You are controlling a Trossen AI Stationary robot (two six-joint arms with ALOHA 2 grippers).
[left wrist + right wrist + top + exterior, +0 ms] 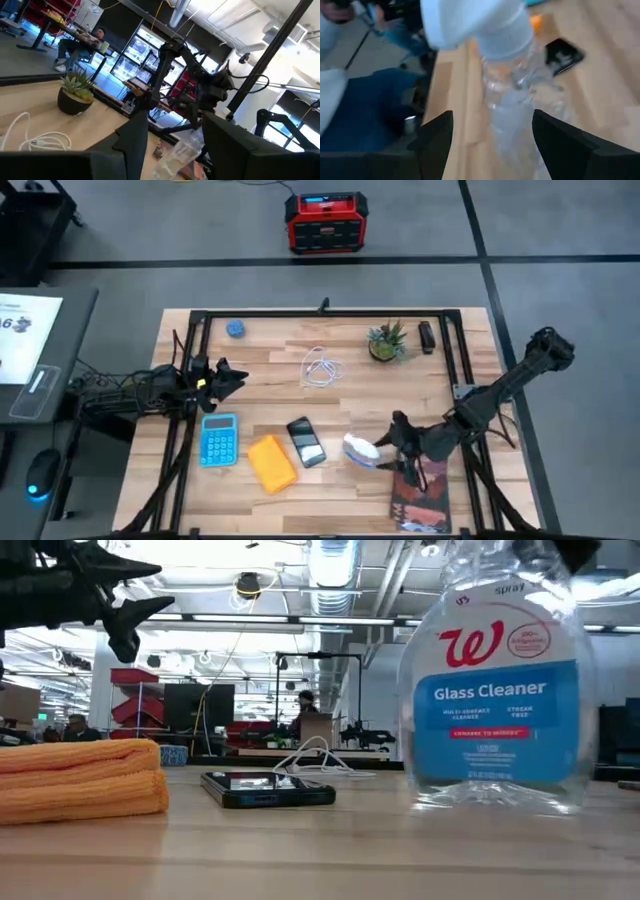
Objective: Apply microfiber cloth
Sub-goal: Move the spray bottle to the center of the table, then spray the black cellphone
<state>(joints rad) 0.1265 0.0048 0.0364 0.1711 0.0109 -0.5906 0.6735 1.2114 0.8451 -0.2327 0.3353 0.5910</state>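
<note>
Cloth (271,463) lies folded and untouched at lower centre of the surface (340,400), beside the phone (305,441). My right end effector (395,452) straddles the spray bottle (359,450), fingers spread; my left (228,377) waits open, mid-left. Wiping remains.

On the table (330,405) the cloth (271,463) lies near the front edge, with the calculator (219,439) just beside it on the left and the phone (305,442) just beside it on the right. Right of the phone lies the spray bottle (361,450), with the right gripper (400,442) at it, and the book (419,495) sits at the front right corner. Toward the back are the cable (320,368) in the middle and the potted plant (385,343) to its right, while the left gripper (232,377) hangs over the left edge, behind the calculator.
</note>
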